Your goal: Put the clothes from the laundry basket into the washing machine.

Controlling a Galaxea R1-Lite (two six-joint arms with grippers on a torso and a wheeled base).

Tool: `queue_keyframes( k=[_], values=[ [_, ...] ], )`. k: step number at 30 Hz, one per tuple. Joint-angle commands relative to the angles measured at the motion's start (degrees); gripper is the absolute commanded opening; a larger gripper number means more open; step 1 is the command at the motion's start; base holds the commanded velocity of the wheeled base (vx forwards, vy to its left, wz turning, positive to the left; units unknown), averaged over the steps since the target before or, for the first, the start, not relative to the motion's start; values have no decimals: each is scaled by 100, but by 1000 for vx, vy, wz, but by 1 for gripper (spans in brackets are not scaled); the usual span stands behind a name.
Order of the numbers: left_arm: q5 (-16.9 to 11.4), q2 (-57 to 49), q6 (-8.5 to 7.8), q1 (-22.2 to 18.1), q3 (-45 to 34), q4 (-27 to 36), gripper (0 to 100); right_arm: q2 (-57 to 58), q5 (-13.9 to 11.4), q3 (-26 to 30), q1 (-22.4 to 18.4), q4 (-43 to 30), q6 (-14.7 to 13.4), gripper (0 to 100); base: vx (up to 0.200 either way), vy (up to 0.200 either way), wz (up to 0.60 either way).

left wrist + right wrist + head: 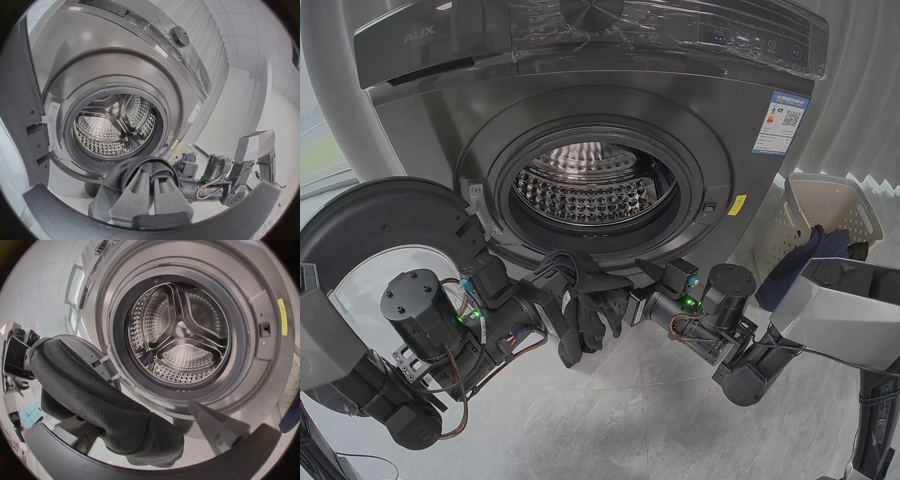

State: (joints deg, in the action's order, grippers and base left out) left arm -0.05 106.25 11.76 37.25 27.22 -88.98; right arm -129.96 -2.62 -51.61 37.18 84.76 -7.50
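A black garment (584, 312) hangs just below the washing machine's open drum (594, 181), between my two grippers. My left gripper (562, 294) is shut on it; in the left wrist view the two fingers (140, 190) pinch the bunched cloth (131, 172). From the other side my right gripper (628, 284) stands open: one bare finger (215, 424) points toward the drum rim, and the cloth (87, 390) drapes over and hides the other. The drum (184, 337) holds no clothes that I can see. A dark blue garment (800, 262) hangs over the rim of the white laundry basket (837, 200) to the right.
The round machine door (381, 212) is swung open on the left, close behind my left arm. The basket stands against the machine's right side, by a white curtain (856, 94). Bare grey floor tiles (612, 425) lie below the arms.
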Motion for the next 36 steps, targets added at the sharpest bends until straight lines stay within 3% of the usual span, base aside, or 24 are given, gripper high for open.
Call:
queue_keyframes(
  k=[1,11,16,17,21,24,36],
  values=[
    [5,53,1,-52,-24,-5,0,217,-2,46,-18,23,-6,0,0,0,0],
    [-39,256,19,-183,-59,-5,0,1140,-54,758,26,-47,38,0,0,0,0],
    [-83,379,36,-183,-15,-14,0,1210,-54,820,158,14,29,0,0,0,0],
    [-118,387,36,-183,-24,-5,100,1228,-46,828,175,23,29,0,0,0,0],
    [-373,405,116,-183,11,-5,100,1289,-46,802,281,40,3,0,0,0,0],
    [-382,519,195,-175,-24,-14,100,1465,-37,749,334,32,-15,0,0,0,0],
    [-382,1038,124,-175,-384,-23,100,1579,51,266,334,-12,-33,0,0,0,0]
  ],
)
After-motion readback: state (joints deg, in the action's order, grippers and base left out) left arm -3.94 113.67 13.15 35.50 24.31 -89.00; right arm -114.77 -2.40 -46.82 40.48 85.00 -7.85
